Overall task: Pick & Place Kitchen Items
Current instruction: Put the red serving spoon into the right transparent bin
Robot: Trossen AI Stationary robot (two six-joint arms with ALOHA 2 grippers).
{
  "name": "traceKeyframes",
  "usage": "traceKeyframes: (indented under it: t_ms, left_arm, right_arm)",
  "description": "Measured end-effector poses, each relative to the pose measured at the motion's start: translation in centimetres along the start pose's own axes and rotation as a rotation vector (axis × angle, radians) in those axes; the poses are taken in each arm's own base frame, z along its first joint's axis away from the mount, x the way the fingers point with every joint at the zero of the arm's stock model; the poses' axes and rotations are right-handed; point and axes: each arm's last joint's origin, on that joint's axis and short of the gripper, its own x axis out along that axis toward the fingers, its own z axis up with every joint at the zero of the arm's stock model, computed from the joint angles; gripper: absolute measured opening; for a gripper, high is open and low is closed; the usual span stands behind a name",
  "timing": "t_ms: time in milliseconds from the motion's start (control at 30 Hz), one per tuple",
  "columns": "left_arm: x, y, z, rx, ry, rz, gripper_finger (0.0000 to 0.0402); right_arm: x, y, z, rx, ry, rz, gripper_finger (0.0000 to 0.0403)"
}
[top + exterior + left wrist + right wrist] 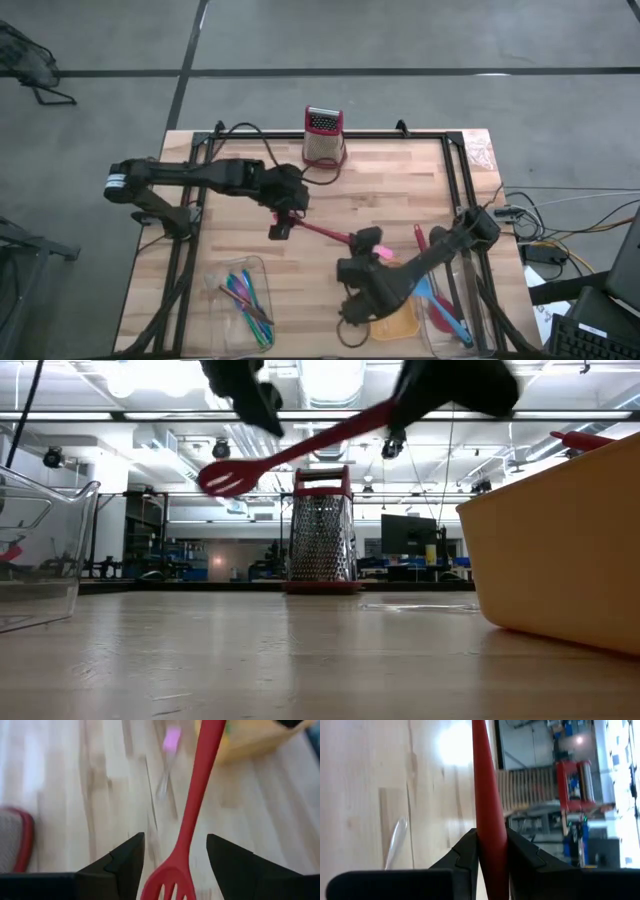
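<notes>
A red slotted spoon (300, 448) hangs in the air over the table's middle. Its head (225, 478) is lower, toward the left, and its handle rises to the right. My right gripper (491, 837) is shut on the handle. My left gripper (175, 850) is open above the table (400, 190). Its fingers stand on either side of the spoon's head (167, 882) without touching it. A small pink piece (370, 240) shows beside my right gripper (362, 252). My right gripper pinches the spoon's handle (490, 820) between its two fingers, near the handle's free end. The fingers lie along the handle and point roughly level toward the table's far left. The spoon is lifted clear of the table, tilted, with its head lowest.
A metal box grater (323, 135) with a red top stands at the far edge. A clear tray (245, 295) with thin coloured sticks sits at the near left. An orange tray (395, 322) and another tray with a blue utensil (442, 305) and a red one (421, 240) sit at the near right.
</notes>
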Motion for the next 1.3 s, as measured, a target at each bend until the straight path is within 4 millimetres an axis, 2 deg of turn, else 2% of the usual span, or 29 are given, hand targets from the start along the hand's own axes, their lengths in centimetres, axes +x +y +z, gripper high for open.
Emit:
traceKeyframes:
  t_ms: [267,500,800,1000,1300]
  left_arm:
    - [-3.6,-1.4,-0.1,0.02,-0.191,0.0,0.0218]
    - [-5.1,-2.8,-0.9,0.028,-0.301,-0.026,0.0218]
    - [-4.5,-3.7,-2.5,0.047,-0.353,-0.049,0.0218]
    - [-3.7,-3.7,-2.9,0.039,-0.379,-0.051,0.0218]
    - [-2.9,-3.8,-3.3,0.032,-0.387,-0.054,0.0218]
  right_arm:
    - [-4.9,-0.8,-1.4,0.16,-0.044,0.068,0.0065]
    - [-7.9,-2.3,-3.4,0.299,-0.112,0.121,0.0065]
    - [-10.8,-3.2,-6.4,0.418,-0.153,0.211,0.0065]
    - [-12.0,-2.3,-8.1,0.438,-0.118,0.271,0.0065]
    - [-12.5,-0.5,-10.3,0.452,-0.088,0.286,0.0065]
